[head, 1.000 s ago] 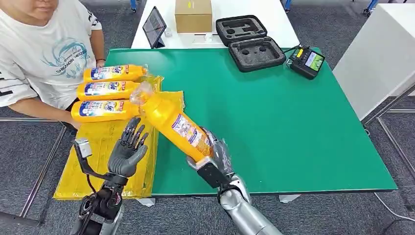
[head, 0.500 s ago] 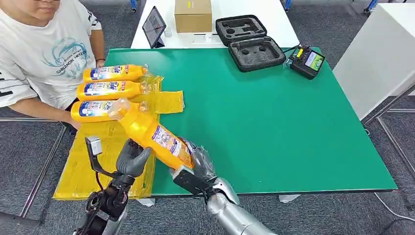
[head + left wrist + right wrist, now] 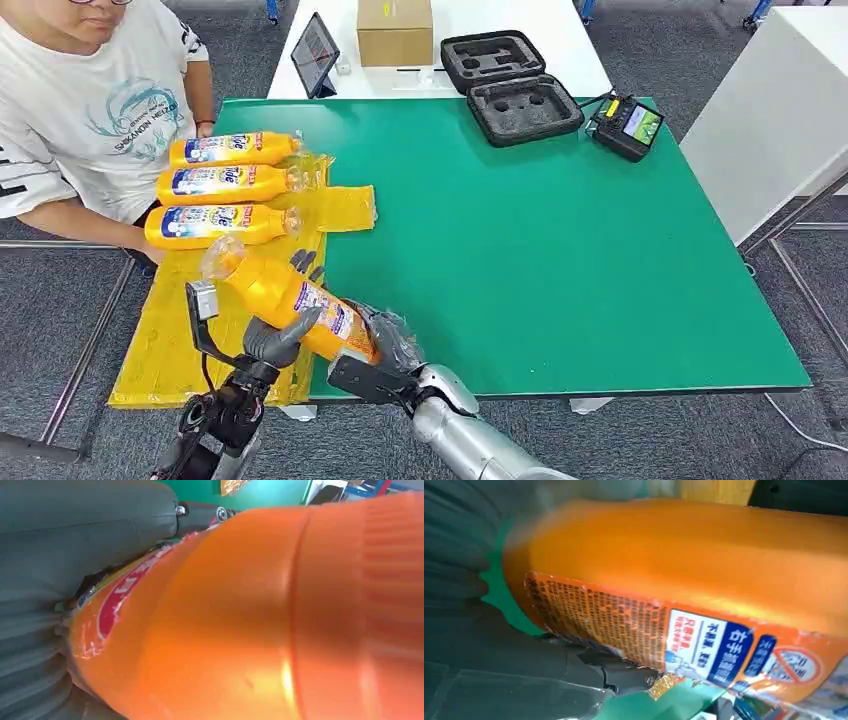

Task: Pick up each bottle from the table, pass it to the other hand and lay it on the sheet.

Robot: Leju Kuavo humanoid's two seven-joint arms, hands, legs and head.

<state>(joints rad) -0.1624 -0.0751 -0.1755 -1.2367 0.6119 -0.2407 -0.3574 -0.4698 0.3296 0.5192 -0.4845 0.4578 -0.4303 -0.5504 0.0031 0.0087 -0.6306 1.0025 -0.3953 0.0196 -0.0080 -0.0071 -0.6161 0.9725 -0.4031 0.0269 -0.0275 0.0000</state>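
An orange bottle with a clear cap hangs tilted over the right edge of the yellow sheet, cap toward the person. My right hand grips its base end. My left hand is open under the bottle's middle, its fingertips showing over the far side. The left wrist view shows the bottle's body against the left hand, and the right wrist view shows its label. Three more orange bottles lie side by side at the sheet's far end.
A person sits at the table's left, a hand near the lying bottles. On the green table stand a black foam case and a controller at the back. Behind are a tablet and a cardboard box.
My right hand has carried the bottle left and down over the sheet. My left hand, still open, has moved under the bottle's middle.
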